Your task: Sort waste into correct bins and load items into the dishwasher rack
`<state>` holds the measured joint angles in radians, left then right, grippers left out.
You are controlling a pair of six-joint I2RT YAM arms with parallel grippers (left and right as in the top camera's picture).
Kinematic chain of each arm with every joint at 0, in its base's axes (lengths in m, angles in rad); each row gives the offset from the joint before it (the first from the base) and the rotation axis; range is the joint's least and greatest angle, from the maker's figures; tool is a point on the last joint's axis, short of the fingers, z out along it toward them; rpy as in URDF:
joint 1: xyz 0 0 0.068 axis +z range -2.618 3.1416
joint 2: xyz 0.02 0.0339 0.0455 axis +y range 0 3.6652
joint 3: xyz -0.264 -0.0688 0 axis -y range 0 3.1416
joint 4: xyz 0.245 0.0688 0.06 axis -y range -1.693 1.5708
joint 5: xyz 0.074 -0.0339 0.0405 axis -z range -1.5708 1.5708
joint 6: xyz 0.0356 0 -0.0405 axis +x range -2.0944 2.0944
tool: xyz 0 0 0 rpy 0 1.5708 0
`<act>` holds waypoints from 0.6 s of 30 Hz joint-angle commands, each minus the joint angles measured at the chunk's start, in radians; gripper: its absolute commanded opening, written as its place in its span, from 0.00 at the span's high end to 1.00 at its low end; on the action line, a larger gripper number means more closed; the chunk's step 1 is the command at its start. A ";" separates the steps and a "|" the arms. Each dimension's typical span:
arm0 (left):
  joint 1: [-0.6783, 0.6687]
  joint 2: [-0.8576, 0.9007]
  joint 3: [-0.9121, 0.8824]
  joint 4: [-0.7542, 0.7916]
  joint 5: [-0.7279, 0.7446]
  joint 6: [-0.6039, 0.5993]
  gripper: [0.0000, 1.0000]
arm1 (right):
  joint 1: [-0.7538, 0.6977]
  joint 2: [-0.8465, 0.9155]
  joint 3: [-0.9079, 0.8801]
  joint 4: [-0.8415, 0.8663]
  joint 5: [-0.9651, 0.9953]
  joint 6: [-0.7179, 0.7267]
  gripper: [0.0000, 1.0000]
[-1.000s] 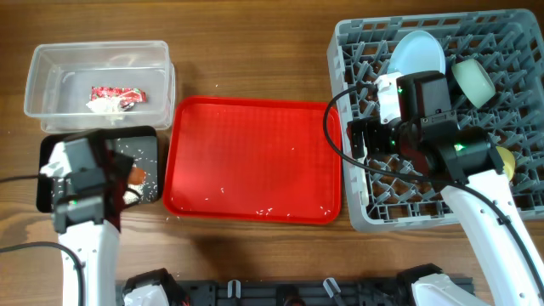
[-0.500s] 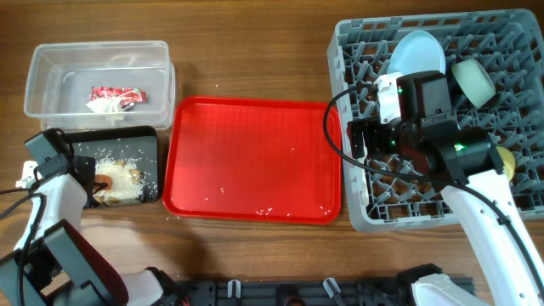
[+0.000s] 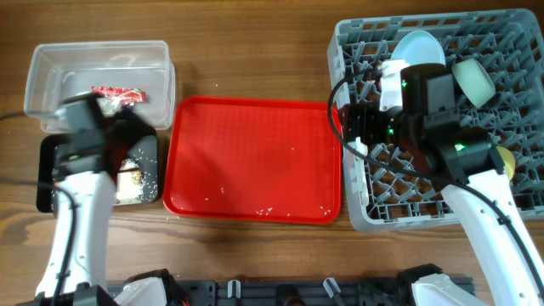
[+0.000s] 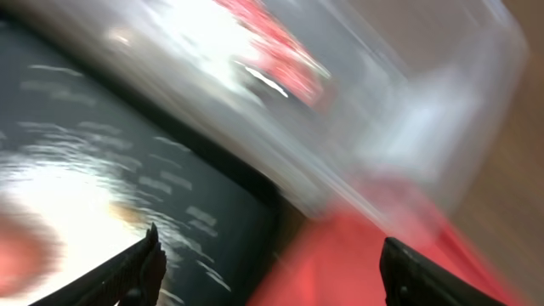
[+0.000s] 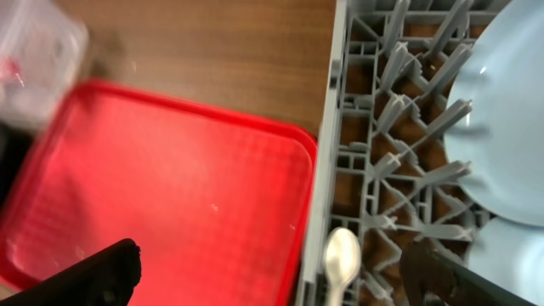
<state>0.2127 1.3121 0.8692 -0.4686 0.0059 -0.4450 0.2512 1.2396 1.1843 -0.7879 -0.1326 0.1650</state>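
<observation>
My left gripper (image 4: 276,272) hangs open and empty over the corner where the black tray (image 4: 212,212) meets the red tray; the view is motion-blurred. Pale crumbs (image 3: 132,180) lie in the black tray (image 3: 146,153). The red-and-white wrapper (image 3: 115,92) lies in the clear tub (image 3: 51,76). My right gripper (image 5: 276,272) is open and empty above the left rim of the grey rack (image 3: 510,200). The white spoon (image 5: 342,255) lies in the rack just below it. The light-blue plate (image 3: 418,47), a mint bowl (image 3: 473,81) and the yellow cup (image 3: 507,159) stand in the rack.
The flat red tray (image 3: 255,153) lies between the bins and the rack, with a few white specks on it. The tub sits directly behind the black tray. Bare wooden table shows behind the red tray.
The left arm has swung from the black tray's left side to its far right corner, and its jaws have opened. The right gripper has shifted slightly and stays open.
</observation>
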 commanded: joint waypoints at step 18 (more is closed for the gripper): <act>-0.330 -0.813 0.084 -0.612 -0.008 0.187 0.00 | -0.098 -0.477 -0.245 -0.049 0.110 0.043 0.00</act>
<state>-0.1223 0.7486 1.0088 -1.1164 0.0498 -0.2657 0.1555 0.9600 1.0485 -0.8932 -0.0917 0.2146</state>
